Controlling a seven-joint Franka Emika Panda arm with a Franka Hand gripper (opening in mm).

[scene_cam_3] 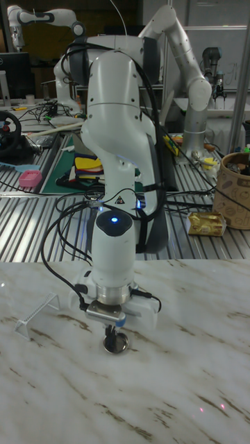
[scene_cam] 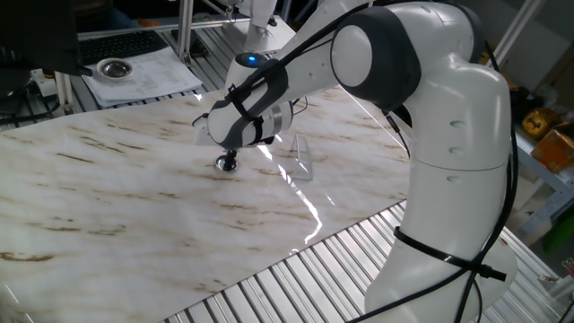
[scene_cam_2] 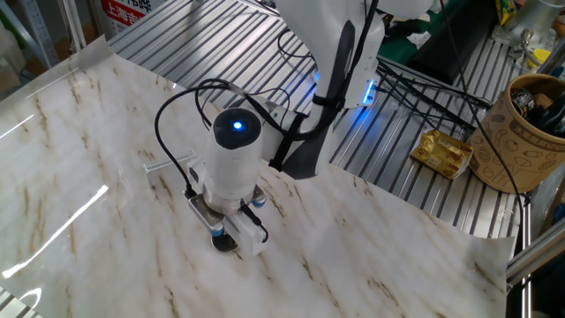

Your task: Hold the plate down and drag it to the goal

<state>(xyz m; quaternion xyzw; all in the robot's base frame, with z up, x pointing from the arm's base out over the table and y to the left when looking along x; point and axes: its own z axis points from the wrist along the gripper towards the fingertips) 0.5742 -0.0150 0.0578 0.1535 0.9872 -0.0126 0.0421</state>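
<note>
**Plate pinned, goal sits off to one side**

So the tool point(scene_cam_3: 115, 338) is pointing straight down with its tip on the plate point(scene_cam: 225, 162), which sits on the marble worktop point(scene_cam: 134, 215) right under the wrist. In the tall view you can see the plate point(scene_cam_3: 116, 344) as a little shiny disc directly below the tip, so there's basically no offset between tool and plate. Looks like the hold-down part is in place, though how hard it's pressing I can't say.

Fingers: they look pressed together into a single tip, but they're small and mostly hidden under the wrist flange, so honestly I can't tell for sure.

The bit that matters is the goal point(scene_cam: 302, 158). It's the clear little marker standing on the worktop, near the plate but not touching it, with bare marble in between. In that view it's to the right of the plate; in the tall view the goal point(scene_cam_3: 38, 311) is off to the left and a bit further back.

My guess is the drag is a straight sideways slide toward that marker, keeping downward pressure so the disc doesn't squirt out from under the tip.
</note>
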